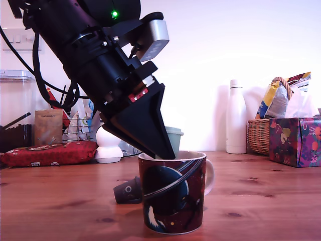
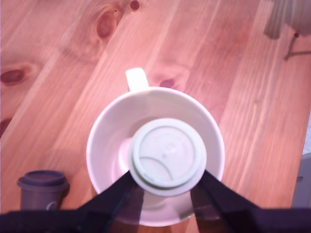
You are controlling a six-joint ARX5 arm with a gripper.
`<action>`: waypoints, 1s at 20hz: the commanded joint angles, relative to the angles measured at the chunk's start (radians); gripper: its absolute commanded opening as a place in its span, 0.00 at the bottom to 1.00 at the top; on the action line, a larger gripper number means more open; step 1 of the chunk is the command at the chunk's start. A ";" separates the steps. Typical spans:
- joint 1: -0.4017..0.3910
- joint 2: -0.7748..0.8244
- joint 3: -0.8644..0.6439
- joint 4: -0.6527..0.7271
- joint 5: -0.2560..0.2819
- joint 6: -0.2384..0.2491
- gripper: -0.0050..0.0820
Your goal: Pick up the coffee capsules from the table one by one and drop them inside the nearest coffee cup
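Facing up, mint cup lid

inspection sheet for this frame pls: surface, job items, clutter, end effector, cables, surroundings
Surface: wooden table, grain and dark knots, no spills seen.
Job's things: mint-green cup held over the open mug; dark grey cup lying on its side on the table beside the mug, on the exterior view's left.
Clutter: white figurine, red packet, white bottle, wicker basket, patterned box, all behind the mug.
End effector: shut on the mint-green cup, tips at the mug's rim.
Cables: black cables hang off the arm, clear of the table.
Surroundings: plain white wall.
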 commanded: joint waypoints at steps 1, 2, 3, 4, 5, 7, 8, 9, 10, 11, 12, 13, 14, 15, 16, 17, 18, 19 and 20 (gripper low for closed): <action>0.002 0.006 0.008 0.008 0.002 0.001 0.20; 0.002 0.006 0.008 0.009 0.002 0.001 0.32; 0.002 0.006 0.008 0.008 0.004 0.001 0.55; 0.002 0.006 0.008 0.011 0.002 -0.008 0.73; 0.002 0.006 0.008 0.011 0.002 -0.007 0.81; 0.002 0.006 0.008 0.013 0.014 -0.008 0.82; 0.002 0.006 0.009 0.016 0.014 -0.008 0.82; 0.002 0.006 0.009 0.019 0.014 -0.008 0.82; 0.002 0.006 0.010 0.020 0.013 -0.008 0.82; 0.002 0.005 0.010 0.021 0.013 -0.008 0.82; 0.002 0.005 0.010 0.020 0.013 -0.009 0.81; 0.002 0.005 0.010 0.019 0.013 -0.009 0.81; 0.002 0.005 0.010 0.019 0.013 -0.009 0.81; 0.002 0.003 0.010 0.019 0.013 -0.009 0.81; 0.002 -0.003 0.010 0.020 0.013 -0.009 0.81; 0.002 -0.014 0.010 0.019 0.013 -0.009 0.81; 0.002 -0.030 0.010 0.018 0.013 -0.009 0.81; 0.002 -0.050 0.010 0.018 0.013 -0.009 0.81; 0.002 -0.072 0.010 0.017 0.013 -0.009 0.79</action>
